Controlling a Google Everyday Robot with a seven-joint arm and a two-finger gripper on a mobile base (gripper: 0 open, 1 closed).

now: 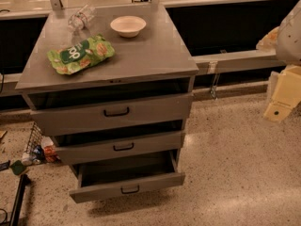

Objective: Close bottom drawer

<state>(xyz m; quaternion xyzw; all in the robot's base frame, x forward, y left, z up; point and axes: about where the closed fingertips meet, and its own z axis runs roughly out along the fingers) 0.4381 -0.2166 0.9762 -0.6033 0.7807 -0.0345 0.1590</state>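
The bottom drawer [106, 192] is the lowest of three grey drawers in a cabinet at centre. It stands pulled out well beyond the others, and its dark, shallow inside shows. Its small black bar handle [130, 190] sits at the centre of the front panel. The middle drawer [155, 142] and the top drawer [150, 109] stick out only slightly. My gripper [281, 100], a cream-yellow piece below a white arm [289, 32], hangs at the far right edge. It is well apart from the cabinet and higher than the bottom drawer.
On the cabinet top [155, 55] lie a green snack bag [81, 54], a white bowl [128, 26] and a clear plastic bottle [81, 18]. A wire basket with small items [35, 147] stands on the floor to the left. A black pole [19, 201] is at lower left. Speckled floor [235, 164] spreads to the right.
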